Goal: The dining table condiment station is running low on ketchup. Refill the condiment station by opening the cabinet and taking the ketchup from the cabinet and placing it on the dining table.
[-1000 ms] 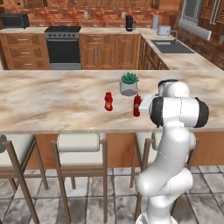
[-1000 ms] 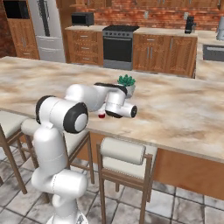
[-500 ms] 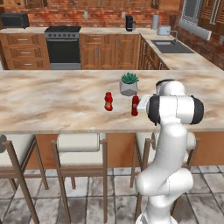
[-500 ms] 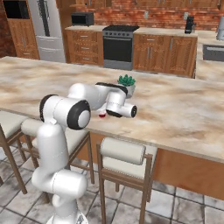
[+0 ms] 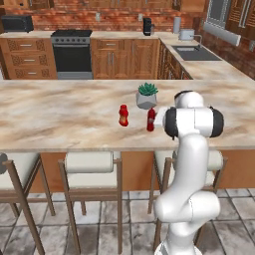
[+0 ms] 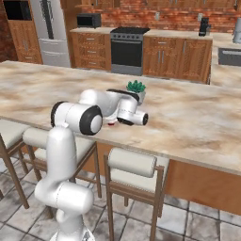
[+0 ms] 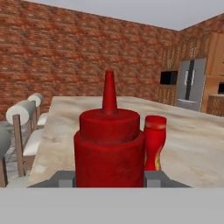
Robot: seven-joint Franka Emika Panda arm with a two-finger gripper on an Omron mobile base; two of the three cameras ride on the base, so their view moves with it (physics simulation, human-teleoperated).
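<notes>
Hand view: end effector (image 7: pixel 109 179) clamps ketchup (image 7: pixel 109 148) over marble dining table (image 7: pixel 192 148); brick walls behind.

We see a red brick back wall (image 5: pixel 119 20) with reddish wood base cabinets (image 5: pixel 124 60) under it, black oven (image 5: pixel 72 55) in the run (microwave (image 6: pixel 88 20) sits on the counter to its left). Steel fridge (image 6: pixel 49 28) far left. Sink (image 5: pixel 192 52) under a window (image 5: pixel 217 12). Grey stone tile floor (image 5: pixel 99 224), cushioned wooden stools (image 5: pixel 90 172) in front.
</notes>
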